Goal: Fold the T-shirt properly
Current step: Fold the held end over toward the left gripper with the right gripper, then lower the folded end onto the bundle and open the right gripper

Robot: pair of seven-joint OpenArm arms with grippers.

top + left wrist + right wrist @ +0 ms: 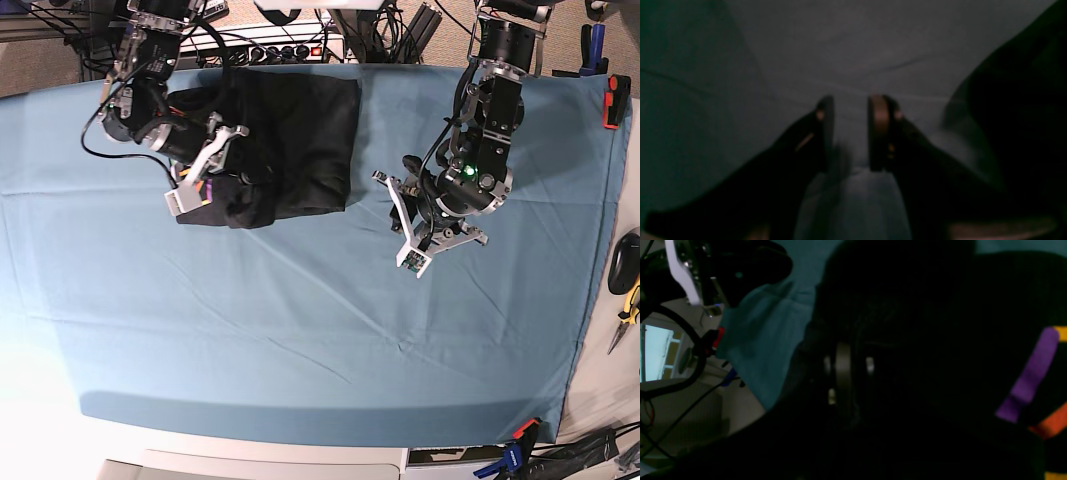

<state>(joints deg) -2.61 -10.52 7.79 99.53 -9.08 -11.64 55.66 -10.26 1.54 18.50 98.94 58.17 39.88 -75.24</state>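
The black T-shirt [300,130] lies folded into a rough block at the back left of the blue table cloth [300,330]. My right gripper [232,165] is at its front left corner, where a bunched fold is lifted. In the right wrist view, the right gripper [853,356] has its fingers close together, buried in black fabric, with purple and orange print bands [1030,376] beside them. My left gripper [402,225] hovers over bare cloth to the right of the shirt. In the left wrist view, the left gripper [850,110] is open with nothing between its fingers.
A power strip [270,45] and cables run along the back edge. Hand tools [625,300] lie off the cloth at the right. A red clamp [610,100] and a front clamp [515,455] pin the cloth. A dark shape [1023,116] fills the right of the left wrist view.
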